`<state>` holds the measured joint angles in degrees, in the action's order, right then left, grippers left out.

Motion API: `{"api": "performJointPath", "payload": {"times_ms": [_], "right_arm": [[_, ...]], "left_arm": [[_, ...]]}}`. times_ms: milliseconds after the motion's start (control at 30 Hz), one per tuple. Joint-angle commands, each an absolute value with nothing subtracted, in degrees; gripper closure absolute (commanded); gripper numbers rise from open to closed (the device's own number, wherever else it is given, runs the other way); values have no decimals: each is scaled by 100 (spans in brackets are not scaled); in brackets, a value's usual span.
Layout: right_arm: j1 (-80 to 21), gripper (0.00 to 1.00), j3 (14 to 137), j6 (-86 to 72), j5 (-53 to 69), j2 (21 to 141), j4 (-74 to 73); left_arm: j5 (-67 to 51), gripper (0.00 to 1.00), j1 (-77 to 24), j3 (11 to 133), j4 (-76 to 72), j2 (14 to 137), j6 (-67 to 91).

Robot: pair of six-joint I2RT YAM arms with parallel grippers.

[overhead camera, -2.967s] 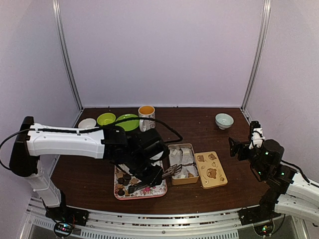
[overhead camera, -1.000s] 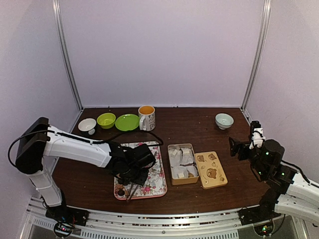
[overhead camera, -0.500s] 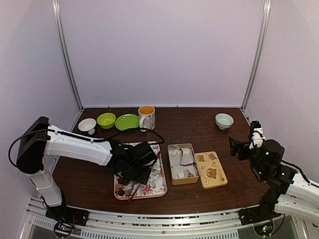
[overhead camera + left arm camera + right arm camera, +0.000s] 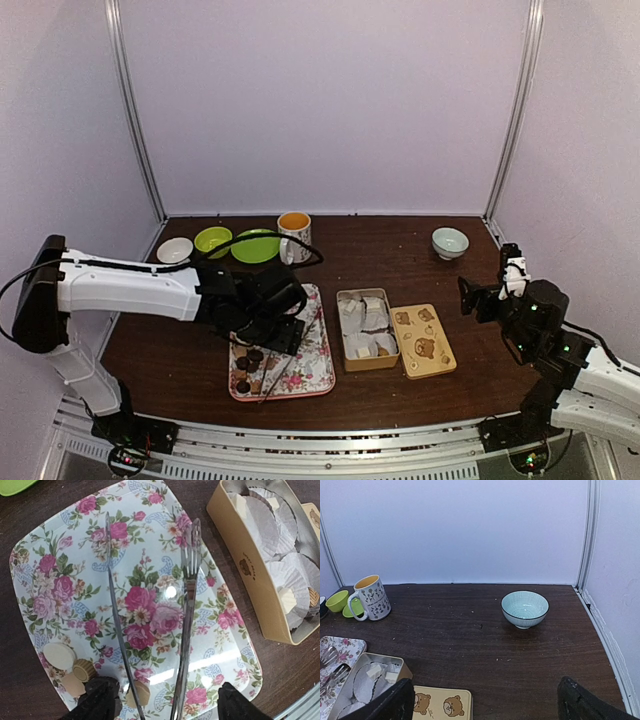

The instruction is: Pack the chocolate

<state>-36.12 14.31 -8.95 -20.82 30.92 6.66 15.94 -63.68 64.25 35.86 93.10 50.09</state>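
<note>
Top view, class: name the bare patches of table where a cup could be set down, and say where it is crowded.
Widest: the bare wood between the mug and the blue-green bowl, behind the tin. Also the strip right of the bear lid. Crowded: the back-left row by the green plate, and the floral tray with tongs and chocolate.

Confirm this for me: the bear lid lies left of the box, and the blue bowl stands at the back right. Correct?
Not quite. The top view shows the lid lying right of the box, not left. The blue bowl does stand at the back right.
</note>
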Motion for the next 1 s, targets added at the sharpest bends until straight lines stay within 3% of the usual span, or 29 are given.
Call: {"api": "performJointPath", "payload": {"times_ms": [0,167,300,633,833,967], "right_arm": [[-3595,0,1488,-997,-2199,3086,549],[-3587,0,1822,-1637,-2520,3253,-286],[-3562,0,2241,-2016,-1891,3451,-871],[-3555,0,3550,-2516,-520,4610,-2418],[-3583,27,3774,-2768,558,5085,-2632],[-3739,29,3705,-2947,883,5247,-2535]], "left_arm": [[1532,27,-6328,6576,3611,8939,4887],[752,32,-6419,6548,2767,8644,4678],[297,33,-6636,6768,2272,8888,4702],[544,37,-6594,7562,2729,9987,4689],[467,39,-6411,7622,2603,10142,4622],[474,40,-6383,7698,2652,10111,4481]]}}
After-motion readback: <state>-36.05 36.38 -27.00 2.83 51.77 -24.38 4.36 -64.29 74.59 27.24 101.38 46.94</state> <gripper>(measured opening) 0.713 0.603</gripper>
